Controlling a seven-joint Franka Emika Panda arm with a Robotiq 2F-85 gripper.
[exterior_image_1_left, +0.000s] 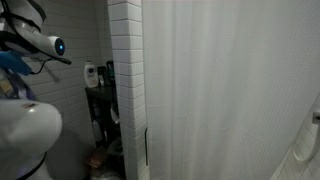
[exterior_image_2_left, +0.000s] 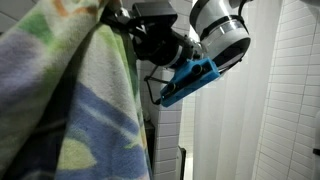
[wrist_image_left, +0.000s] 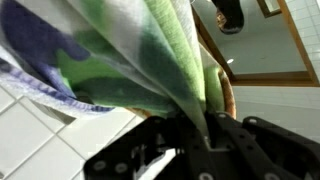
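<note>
Wrist view — tool (wrist_image_left: 207, 128) pinches towel (wrist_image_left: 110, 50) — long axis hangs vertical.

No legible lettering on the towel (exterior_image_2_left: 70, 100) or shelf bottle (exterior_image_1_left: 90, 73)

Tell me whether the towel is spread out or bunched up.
Bunched up: in the wrist view the towel gathers into pleats that narrow to where the gripper pinches it.

The arm (exterior_image_1_left: 24, 132) reaches up high. Its wrist (exterior_image_2_left: 218, 30) lies roughly level, and the black claw (exterior_image_2_left: 122, 25) points sideways out from it. In the wrist view, the claw's jaws are drawn nearly together, pinching a fold of towel (wrist_image_left: 150, 50) between the fingertips.
</note>
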